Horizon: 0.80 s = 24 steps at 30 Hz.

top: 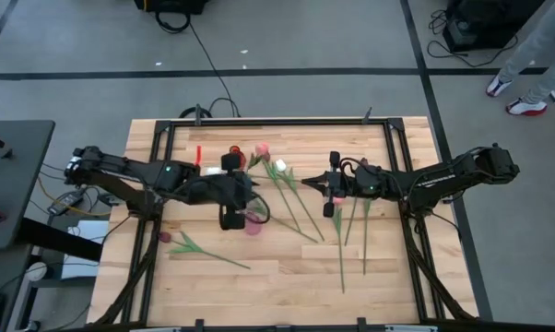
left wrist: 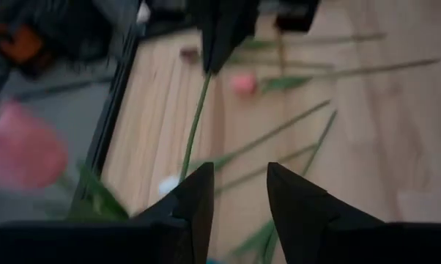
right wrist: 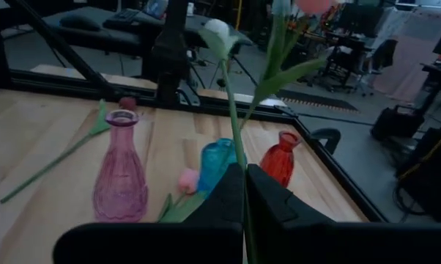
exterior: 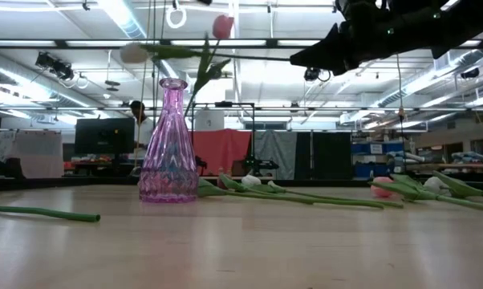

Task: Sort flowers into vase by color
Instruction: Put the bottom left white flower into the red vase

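Observation:
My right gripper [top: 312, 182] [right wrist: 244, 180] is shut on the stem of a white tulip [right wrist: 217, 29] [exterior: 133, 54] held in the air over the table's middle. My left gripper [top: 252, 192] [left wrist: 239, 183] is open and empty and faces the right one. The tulip's stem [left wrist: 195, 125] runs past the outside of one left finger, and I cannot tell if they touch. A pink tulip [right wrist: 312, 6] [exterior: 223, 26] stands up, its stem running down toward the blue vase [right wrist: 217, 165]. Several tulips [top: 301, 217] lie flat on the table. My right gripper pinches the white tulip's thin green stem [right wrist: 240, 158] between its two fingers, some way down from the head. The fingers come level from the table's right. The tulip is lifted clear and lies about level, its head pointing toward the left gripper.
A pink glass vase [exterior: 169, 144] [right wrist: 120, 172] stands toward the table's near side, and a red vase [right wrist: 280, 158] stands toward the far side. A maroon tulip [top: 167, 238] lies at the near left. A loose pink tulip [right wrist: 187, 180] lies by the blue vase. A person's legs [top: 526, 65] stand beyond the far right corner.

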Each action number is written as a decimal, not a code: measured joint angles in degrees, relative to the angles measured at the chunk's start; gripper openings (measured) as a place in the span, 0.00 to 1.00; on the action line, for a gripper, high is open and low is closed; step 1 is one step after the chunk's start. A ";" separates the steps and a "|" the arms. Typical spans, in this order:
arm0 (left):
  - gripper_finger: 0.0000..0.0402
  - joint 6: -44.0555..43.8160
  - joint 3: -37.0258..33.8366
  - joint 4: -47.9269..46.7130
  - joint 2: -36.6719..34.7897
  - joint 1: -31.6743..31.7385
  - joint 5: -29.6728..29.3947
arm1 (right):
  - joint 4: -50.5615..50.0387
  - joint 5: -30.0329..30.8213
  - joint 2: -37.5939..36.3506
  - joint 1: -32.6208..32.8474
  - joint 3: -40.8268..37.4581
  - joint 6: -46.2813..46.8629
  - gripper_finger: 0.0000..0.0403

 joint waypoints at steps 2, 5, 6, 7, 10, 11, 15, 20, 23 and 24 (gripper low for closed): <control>0.33 1.86 -1.39 3.94 -0.94 -1.20 0.02 | -0.08 -0.01 0.00 0.00 0.00 0.47 0.02; 0.33 3.47 -4.49 9.20 -1.66 -2.47 0.13 | -0.05 0.02 0.00 0.00 0.00 0.67 0.02; 0.33 3.73 -5.34 10.58 -1.82 -2.94 0.19 | 0.03 0.02 0.00 0.00 0.00 0.82 0.02; 0.33 3.82 -6.43 11.34 -2.08 -3.66 0.41 | 0.08 0.04 0.00 0.00 0.00 1.08 0.02; 0.33 3.35 -9.37 16.63 -2.49 -5.61 1.21 | 0.05 1.30 0.00 0.00 0.02 2.36 0.02; 0.33 3.33 -10.48 17.60 -2.49 -6.43 1.25 | 0.07 1.59 0.00 0.00 0.01 2.39 0.02; 0.33 1.89 -14.36 22.34 -2.33 -8.90 1.01 | 0.63 2.83 0.00 0.00 0.02 2.55 0.02; 0.33 -2.76 -22.37 31.91 -2.35 -11.26 1.80 | 1.66 2.84 0.00 0.00 0.02 3.46 0.02; 0.33 -6.97 -27.48 37.84 -2.38 -12.15 2.35 | 2.95 2.85 0.00 0.00 0.04 3.58 0.02; 0.33 -8.51 -29.17 39.41 -2.43 -12.29 2.35 | 3.46 2.84 0.00 0.00 0.03 3.86 0.02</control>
